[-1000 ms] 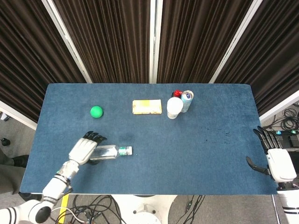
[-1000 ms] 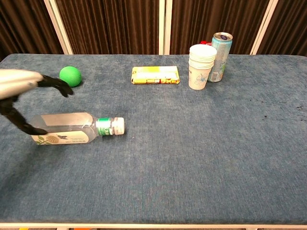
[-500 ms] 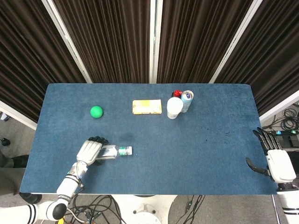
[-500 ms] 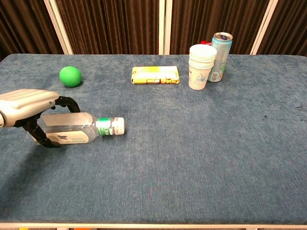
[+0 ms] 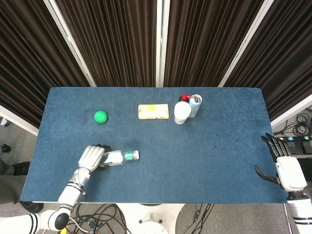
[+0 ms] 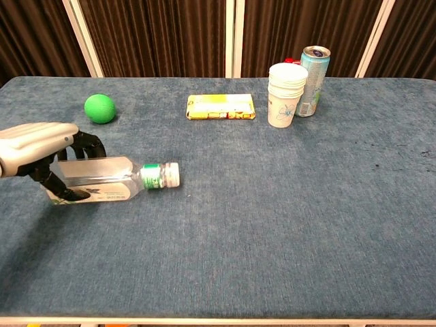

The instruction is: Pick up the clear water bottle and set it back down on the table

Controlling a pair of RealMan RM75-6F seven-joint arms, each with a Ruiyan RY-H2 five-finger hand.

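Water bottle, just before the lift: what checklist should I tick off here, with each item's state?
1. Left hand wrapped around the water bottle: ok, fingers curl over its body.
2. Grip firm enough to lift: cannot tell.
3. Bottle lifted off the table: not ok, it lies on its side.
4. Cap on: ok.
5. Space around the bottle: ok, the green ball and yellow box stand apart.
6. Right hand out of the way: ok, open at the table's edge.
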